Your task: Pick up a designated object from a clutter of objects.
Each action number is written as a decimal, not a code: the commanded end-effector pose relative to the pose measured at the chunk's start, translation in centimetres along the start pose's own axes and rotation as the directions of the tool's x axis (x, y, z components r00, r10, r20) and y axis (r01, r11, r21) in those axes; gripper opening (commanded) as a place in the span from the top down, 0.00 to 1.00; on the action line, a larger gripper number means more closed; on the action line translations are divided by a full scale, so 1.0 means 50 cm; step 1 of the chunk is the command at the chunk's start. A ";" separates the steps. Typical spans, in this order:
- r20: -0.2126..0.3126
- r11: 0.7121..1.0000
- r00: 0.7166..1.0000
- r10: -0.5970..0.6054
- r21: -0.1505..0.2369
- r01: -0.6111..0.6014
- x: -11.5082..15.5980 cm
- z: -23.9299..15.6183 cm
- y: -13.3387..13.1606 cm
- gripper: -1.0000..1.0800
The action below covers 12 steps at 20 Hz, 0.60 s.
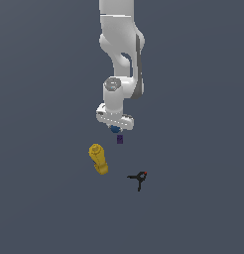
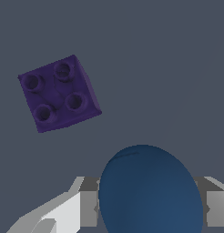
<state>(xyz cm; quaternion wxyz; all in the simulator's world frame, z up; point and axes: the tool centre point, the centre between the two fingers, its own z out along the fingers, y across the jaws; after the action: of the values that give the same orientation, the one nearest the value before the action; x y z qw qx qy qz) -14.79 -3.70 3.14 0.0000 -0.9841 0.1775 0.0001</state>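
Note:
The designated object, a smooth dark blue ball (image 2: 148, 191), sits between my gripper's (image 2: 149, 210) two grey fingers, and both pads touch its sides. In the exterior view the ball (image 1: 115, 129) peeks out just under the white hand of the gripper (image 1: 115, 127), most of it hidden by the hand. The clutter of objects lies around it. A tiny purple studded block (image 2: 59, 93) lies on the floor close beside the ball, also seen as a block (image 1: 120, 139) just below the hand in the exterior view.
A yellow bottle-like object (image 1: 98, 158) lies on its side toward the exterior view's left of the hand. A black clamp-like tool (image 1: 139, 178) with a red tip lies lower, toward the exterior view's right. The floor is plain dark grey.

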 end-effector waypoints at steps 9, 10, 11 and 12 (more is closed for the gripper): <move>0.000 1.000 1.000 0.000 0.000 0.000 0.000 0.000 0.000 1.00; 0.000 1.000 1.000 0.000 0.000 0.000 0.001 -0.001 0.000 1.00; 0.000 1.000 1.000 0.000 0.000 0.000 0.002 -0.003 0.000 1.00; 0.000 1.000 1.000 0.000 0.000 0.000 0.003 -0.006 0.000 1.00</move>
<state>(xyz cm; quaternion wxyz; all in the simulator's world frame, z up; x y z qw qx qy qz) -14.75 -3.72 3.27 0.0000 -0.9841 0.1775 0.0003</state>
